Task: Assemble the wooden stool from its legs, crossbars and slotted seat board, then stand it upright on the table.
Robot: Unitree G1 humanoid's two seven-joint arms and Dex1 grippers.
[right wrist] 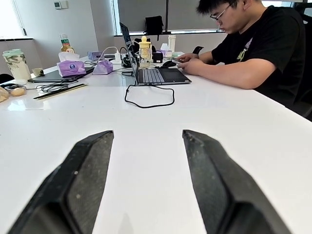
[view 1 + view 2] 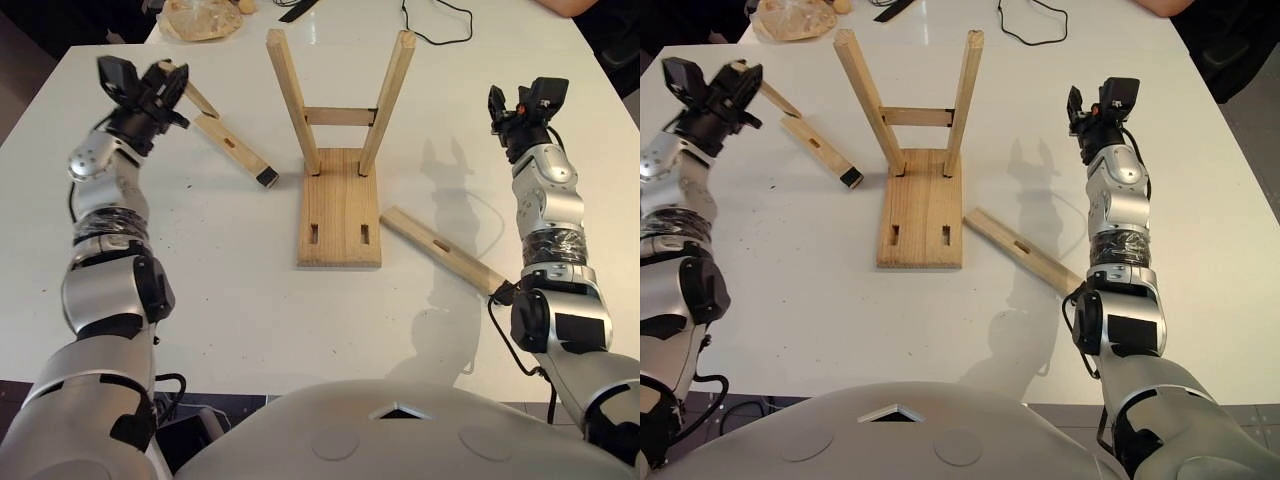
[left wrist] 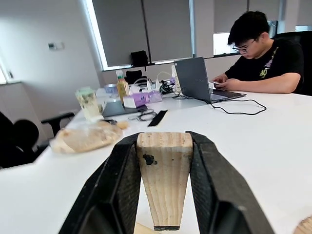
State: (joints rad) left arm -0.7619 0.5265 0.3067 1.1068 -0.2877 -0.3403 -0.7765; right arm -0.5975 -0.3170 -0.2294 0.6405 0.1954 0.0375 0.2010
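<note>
Now my left gripper (image 3: 163, 146) clamps a bar (image 2: 200, 98) by its end, its length slanting toward the board (image 2: 338, 200); my right gripper (image 1: 147, 135) hangs open, empty.

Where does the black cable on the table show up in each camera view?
Left eye view: black cable at the top edge, beyond the upright legs.
Right eye view: cable at the top edge, same spot.
Left wrist view: cable trailing from the laptop, beyond the wooden leg.
Right wrist view: cable looped beside the laptop.
Shared landmark: the white table.
</note>
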